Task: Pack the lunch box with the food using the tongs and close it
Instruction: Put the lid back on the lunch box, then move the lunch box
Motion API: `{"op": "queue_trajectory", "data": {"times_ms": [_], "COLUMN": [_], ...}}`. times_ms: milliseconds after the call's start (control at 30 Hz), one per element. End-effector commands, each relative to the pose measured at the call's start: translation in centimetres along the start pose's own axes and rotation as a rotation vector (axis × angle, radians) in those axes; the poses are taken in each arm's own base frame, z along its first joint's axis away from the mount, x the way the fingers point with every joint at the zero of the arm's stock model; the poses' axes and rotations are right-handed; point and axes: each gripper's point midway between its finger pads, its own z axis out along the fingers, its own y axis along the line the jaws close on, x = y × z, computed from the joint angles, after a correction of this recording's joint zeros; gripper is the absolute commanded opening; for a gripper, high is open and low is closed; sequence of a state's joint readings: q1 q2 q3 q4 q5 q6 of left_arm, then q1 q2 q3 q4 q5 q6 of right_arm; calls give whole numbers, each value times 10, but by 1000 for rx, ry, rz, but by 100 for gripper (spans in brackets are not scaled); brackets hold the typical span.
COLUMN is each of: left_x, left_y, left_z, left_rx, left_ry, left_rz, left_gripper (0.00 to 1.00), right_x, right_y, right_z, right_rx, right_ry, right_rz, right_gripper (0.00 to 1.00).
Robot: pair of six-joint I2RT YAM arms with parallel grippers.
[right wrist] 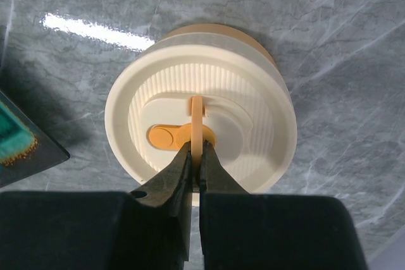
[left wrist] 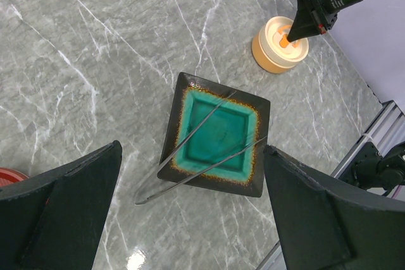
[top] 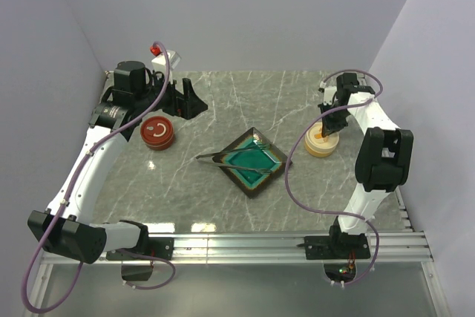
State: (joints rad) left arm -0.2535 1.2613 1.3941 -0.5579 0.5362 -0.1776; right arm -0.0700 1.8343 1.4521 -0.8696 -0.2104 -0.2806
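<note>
The lunch box [top: 320,143] is a round orange tub with a cream ribbed lid [right wrist: 200,112], standing right of the dish. My right gripper [right wrist: 196,150] is shut on the thin upright ring handle [right wrist: 197,118] on top of that lid. The grey metal tongs [top: 223,155] lie across the square teal dish [top: 276,171], their joined end over its left edge. My left gripper [top: 187,103] hangs open, well above the table at the back left, with nothing between its fingers; its view looks down on the tongs [left wrist: 209,167]. No food shows in any view.
A round red container [top: 156,133] with a lid stands left of the dish, near the left arm. A metal rail [top: 282,243] runs along the near edge. A purple cable loops from the right arm down beside the dish.
</note>
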Motion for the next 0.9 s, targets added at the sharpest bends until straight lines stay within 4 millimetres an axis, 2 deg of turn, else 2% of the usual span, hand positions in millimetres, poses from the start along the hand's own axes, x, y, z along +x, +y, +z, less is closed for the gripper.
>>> {"op": "queue_trajectory", "data": {"times_ms": [0, 200, 500, 667, 867], "left_x": [-13, -12, -11, -8, -5], "left_y": [-6, -4, -3, 0, 2], "left_z": [-3, -3, -4, -1, 1], "left_rx": [20, 17, 6, 2, -4], "left_ry": [-37, -38, -36, -29, -20], "left_rz": [28, 27, 33, 24, 16], "left_gripper": [100, 99, 99, 99, 100], "right_x": [5, 25, 39, 28, -5], "right_y": [-2, 4, 15, 18, 24], "right_z": [9, 23, 35, 34, 35], "right_rx": [3, -21, -74, -87, -95], "right_ry": [8, 31, 35, 19, -15], "right_rz": [9, 24, 60, 75, 66], "right_gripper": [0, 0, 0, 0, 0]}}
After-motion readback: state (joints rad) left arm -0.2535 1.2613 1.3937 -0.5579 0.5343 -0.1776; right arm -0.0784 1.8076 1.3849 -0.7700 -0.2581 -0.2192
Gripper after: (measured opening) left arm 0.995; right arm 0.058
